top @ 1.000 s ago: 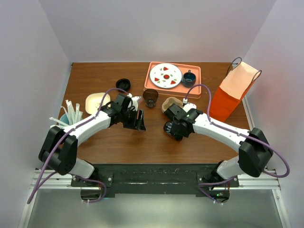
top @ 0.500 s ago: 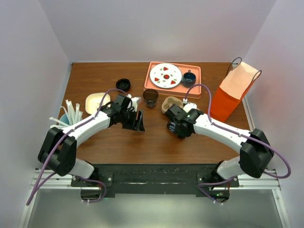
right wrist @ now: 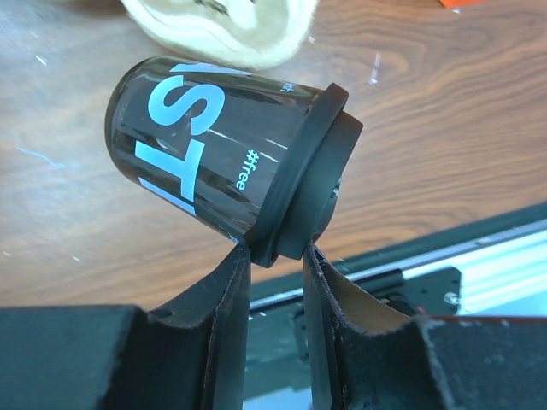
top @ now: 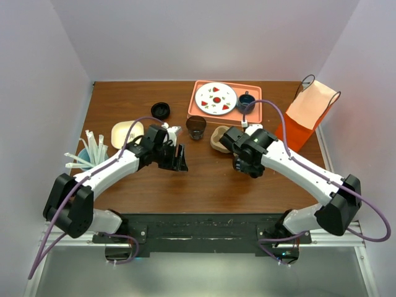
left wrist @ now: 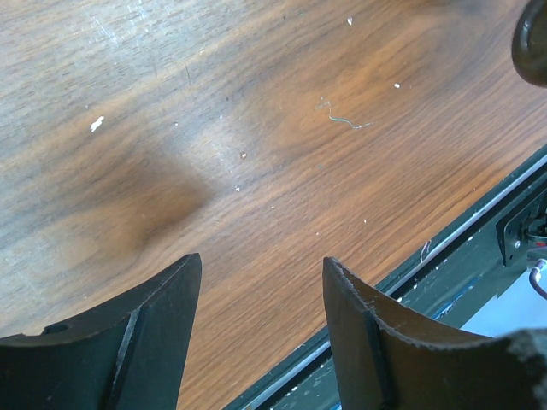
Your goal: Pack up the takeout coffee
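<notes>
The takeout coffee (right wrist: pixel 224 145) is a dark cup with pale blue lettering and a black lid (right wrist: pixel 309 190). It hangs tilted above the wood, base pointing up and left in the right wrist view. My right gripper (right wrist: pixel 275 254) is shut on the rim of its lid. From above, the right gripper (top: pixel 242 162) sits mid-table and the cup is mostly hidden beneath it. My left gripper (top: pixel 179 158) hovers left of centre, open, with only bare wood between its fingertips (left wrist: pixel 261 260).
An orange paper bag (top: pixel 306 117) stands open at the back right. A pink tray (top: pixel 226 122) holds a plate (top: pixel 216 98) and a blue mug (top: pixel 245 101). A brown cup (top: pixel 196 127), tan cup carrier, black disc (top: pixel 161 110), pale dish (top: pixel 125 133) and straws (top: pixel 91 150) are nearby.
My right gripper has closed on the cup's lid and carried it up and toward the back right. The left arm has barely shifted.
</notes>
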Motion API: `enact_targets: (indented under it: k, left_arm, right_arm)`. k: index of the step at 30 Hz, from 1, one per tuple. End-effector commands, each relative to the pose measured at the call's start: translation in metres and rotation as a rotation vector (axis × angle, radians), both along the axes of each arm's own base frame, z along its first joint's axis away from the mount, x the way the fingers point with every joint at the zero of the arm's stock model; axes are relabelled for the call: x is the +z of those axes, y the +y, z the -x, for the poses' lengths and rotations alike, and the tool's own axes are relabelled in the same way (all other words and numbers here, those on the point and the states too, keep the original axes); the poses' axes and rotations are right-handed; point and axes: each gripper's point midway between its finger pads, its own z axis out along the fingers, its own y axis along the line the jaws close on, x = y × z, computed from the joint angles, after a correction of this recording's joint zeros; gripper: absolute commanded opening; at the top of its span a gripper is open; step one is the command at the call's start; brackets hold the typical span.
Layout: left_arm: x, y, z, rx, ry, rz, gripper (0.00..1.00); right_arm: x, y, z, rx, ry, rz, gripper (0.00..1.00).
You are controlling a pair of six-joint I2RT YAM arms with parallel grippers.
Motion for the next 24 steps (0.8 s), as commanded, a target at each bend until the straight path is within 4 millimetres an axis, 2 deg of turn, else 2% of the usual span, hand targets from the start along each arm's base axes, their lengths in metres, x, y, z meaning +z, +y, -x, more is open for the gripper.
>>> enact_targets:
  k: [1,6,10,18,24]
  left_arm:
    - [0.017,-0.007,-0.010,0.012,-0.080,0.046,0.63]
    - [0.024,-0.006,-0.013,0.018,-0.102,0.049,0.63]
    - [0.026,-0.006,-0.013,0.024,-0.111,0.055,0.63]
    - [0.027,-0.006,-0.011,0.019,-0.104,0.061,0.63]
    - [0.040,-0.008,-0.008,0.014,-0.105,0.091,0.63]
  right_arm:
    - [0.002,-0.034,0.031,0.047,0.151,0.143,0.21]
    - [-0.006,-0.054,0.029,0.042,0.196,0.222,0.18]
    - [-0.009,-0.092,0.029,-0.008,0.262,0.273,0.20]
    - [-0.021,-0.092,0.031,-0.004,0.354,0.286,0.22]
    - [-0.020,-0.095,0.033,0.003,0.353,0.291,0.24]
